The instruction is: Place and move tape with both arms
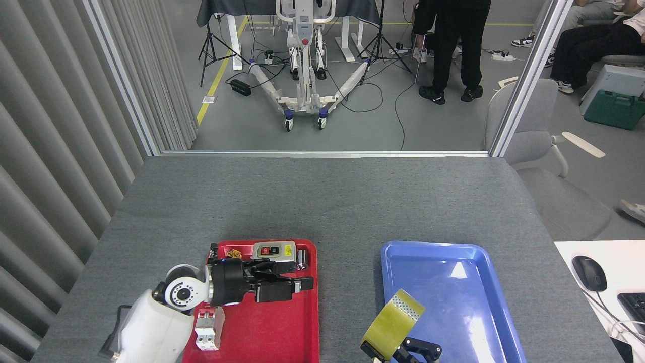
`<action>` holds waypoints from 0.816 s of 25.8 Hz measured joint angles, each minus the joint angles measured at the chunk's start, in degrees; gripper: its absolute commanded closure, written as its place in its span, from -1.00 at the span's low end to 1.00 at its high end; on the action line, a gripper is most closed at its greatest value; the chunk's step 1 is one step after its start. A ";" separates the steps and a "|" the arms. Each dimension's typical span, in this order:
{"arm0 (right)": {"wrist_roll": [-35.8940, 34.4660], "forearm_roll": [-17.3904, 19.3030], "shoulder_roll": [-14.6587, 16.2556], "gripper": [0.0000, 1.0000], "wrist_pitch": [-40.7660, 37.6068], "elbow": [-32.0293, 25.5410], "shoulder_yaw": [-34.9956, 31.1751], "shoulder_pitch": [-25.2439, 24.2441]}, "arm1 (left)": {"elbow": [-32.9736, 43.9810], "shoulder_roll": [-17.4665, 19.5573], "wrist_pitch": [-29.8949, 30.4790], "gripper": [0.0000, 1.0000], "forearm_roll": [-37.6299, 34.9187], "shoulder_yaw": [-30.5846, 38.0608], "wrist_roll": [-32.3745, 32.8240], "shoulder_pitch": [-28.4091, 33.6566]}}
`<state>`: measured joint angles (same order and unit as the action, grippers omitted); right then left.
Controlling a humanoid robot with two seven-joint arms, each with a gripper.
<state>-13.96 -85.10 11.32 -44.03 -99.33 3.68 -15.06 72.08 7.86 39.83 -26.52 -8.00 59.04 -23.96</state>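
Head view: one tape (392,324) in right gripper (410,350) beside blue tray (491,282); left gripper (287,286) open, empty, over red tray (272,333).

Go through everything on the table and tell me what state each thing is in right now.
Tape: tilted on edge, held by the right pincer at the blue tray's near left rim.
Left pincer: over the red tray, holding nothing.
Blue tray: nothing lying in it.
Circuit breaker: lying in the red tray.
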 measured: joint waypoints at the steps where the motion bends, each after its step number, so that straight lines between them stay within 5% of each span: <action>1: 0.03 0.00 0.00 0.69 0.85 0.02 -0.34 -0.04 | 1.22 1.55 -1.13 -0.98 -0.36 0.83 -2.02 1.95; 6: 3.01 -0.81 0.09 0.64 17.21 0.21 -0.92 0.86 | 13.39 7.77 -9.63 -0.98 -9.58 3.89 -26.84 14.97; 11: 17.28 -1.19 0.51 0.55 39.63 0.26 0.61 6.13 | 24.64 11.26 -22.31 -0.98 -24.18 4.69 -57.56 29.18; 16: 30.06 -0.95 1.45 0.56 48.90 1.17 1.01 10.56 | 24.69 9.26 -26.59 -0.98 -41.46 4.73 -64.54 32.87; 21: 40.64 1.28 1.43 0.70 53.35 3.08 1.05 14.43 | 23.85 6.46 -31.02 -0.99 -49.28 6.03 -59.49 33.02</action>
<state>26.67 -83.82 12.75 9.33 -96.25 4.73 -0.64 95.94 14.32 8.81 -75.80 -1.97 -0.45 9.06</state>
